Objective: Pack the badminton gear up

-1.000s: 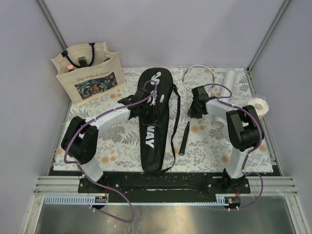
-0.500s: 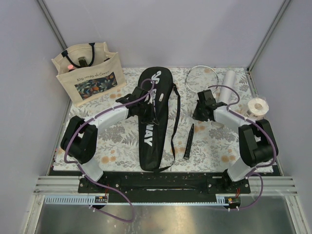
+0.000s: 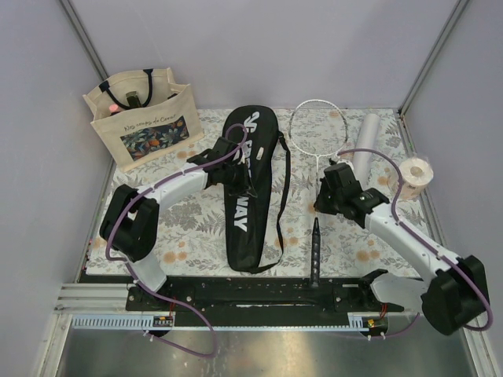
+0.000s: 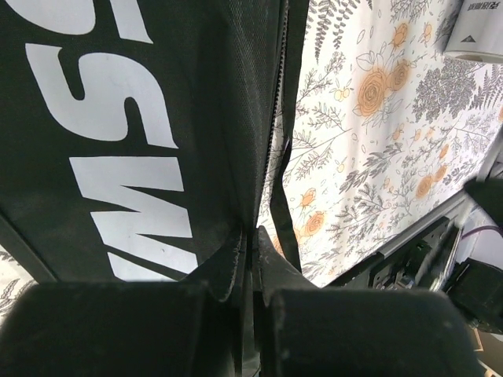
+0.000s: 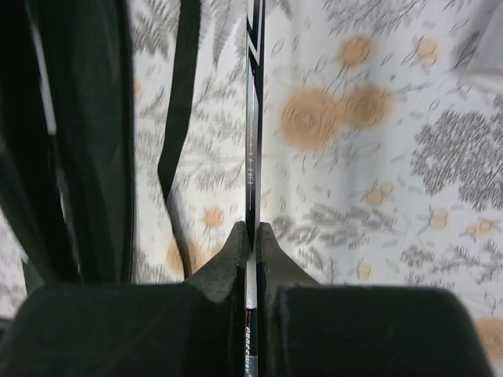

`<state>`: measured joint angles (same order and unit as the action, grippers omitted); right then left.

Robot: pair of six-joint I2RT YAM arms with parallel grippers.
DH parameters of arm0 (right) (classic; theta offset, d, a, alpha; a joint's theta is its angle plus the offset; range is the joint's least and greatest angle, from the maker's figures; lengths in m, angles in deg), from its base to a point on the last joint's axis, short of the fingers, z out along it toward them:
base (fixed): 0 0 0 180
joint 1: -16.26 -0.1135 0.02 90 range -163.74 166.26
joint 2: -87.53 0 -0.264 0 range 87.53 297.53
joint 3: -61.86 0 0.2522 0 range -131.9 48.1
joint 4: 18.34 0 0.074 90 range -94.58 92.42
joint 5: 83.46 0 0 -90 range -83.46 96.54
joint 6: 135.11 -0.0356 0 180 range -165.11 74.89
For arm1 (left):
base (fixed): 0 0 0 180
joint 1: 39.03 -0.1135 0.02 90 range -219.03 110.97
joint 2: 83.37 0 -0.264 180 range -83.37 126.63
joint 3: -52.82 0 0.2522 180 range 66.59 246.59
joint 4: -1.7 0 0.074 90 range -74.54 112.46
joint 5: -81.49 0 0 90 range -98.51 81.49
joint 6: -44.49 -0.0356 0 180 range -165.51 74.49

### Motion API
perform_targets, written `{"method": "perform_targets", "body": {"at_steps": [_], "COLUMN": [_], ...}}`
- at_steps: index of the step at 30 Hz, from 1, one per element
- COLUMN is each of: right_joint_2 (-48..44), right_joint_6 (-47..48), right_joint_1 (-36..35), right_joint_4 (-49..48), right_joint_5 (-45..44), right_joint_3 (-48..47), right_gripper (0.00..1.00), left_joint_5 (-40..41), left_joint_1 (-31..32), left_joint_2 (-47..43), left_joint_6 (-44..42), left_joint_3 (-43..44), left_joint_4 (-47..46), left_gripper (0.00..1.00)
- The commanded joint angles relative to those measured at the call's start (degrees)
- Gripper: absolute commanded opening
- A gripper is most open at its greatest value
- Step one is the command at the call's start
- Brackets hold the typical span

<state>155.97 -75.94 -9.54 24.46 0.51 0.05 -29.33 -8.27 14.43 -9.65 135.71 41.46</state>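
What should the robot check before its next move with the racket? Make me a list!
1. The right gripper is shut on the racket, on its thin shaft: ok.
2. The left gripper pinches the edge of the black cover by the zipper: ok.
3. The cover's opening is wide enough for the racket to go in: cannot tell.
4. The cover's strap lies apart from the racket's handle: ok.
5. The second racket is found: cannot tell, only one shows.
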Motion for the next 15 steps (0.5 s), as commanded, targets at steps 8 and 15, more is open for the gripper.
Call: {"method": "perform_targets", "body": {"at_steps": [8, 15], "right_joint_2": [-12.90, -10.97], "right_joint_6": [-4.32, -7.66], "right_joint_1": [-12.33, -20.60], "right_joint_4": [12.01, 10.34], "right_joint_5": [-2.69, -2.50], "right_joint_3": [5.33, 7.36], "right_gripper": [0.00, 0.00], "left_joint_5": [-0.28, -0.27], "left_joint_1": [-0.27, -0.27], "left_joint_2": [0.99, 0.99], "left_joint_6": [1.94, 1.41], "left_joint_3": [2.95, 3.30], "left_joint_4": [-5.96, -5.96], "left_gripper": [0.00, 0.00]}}
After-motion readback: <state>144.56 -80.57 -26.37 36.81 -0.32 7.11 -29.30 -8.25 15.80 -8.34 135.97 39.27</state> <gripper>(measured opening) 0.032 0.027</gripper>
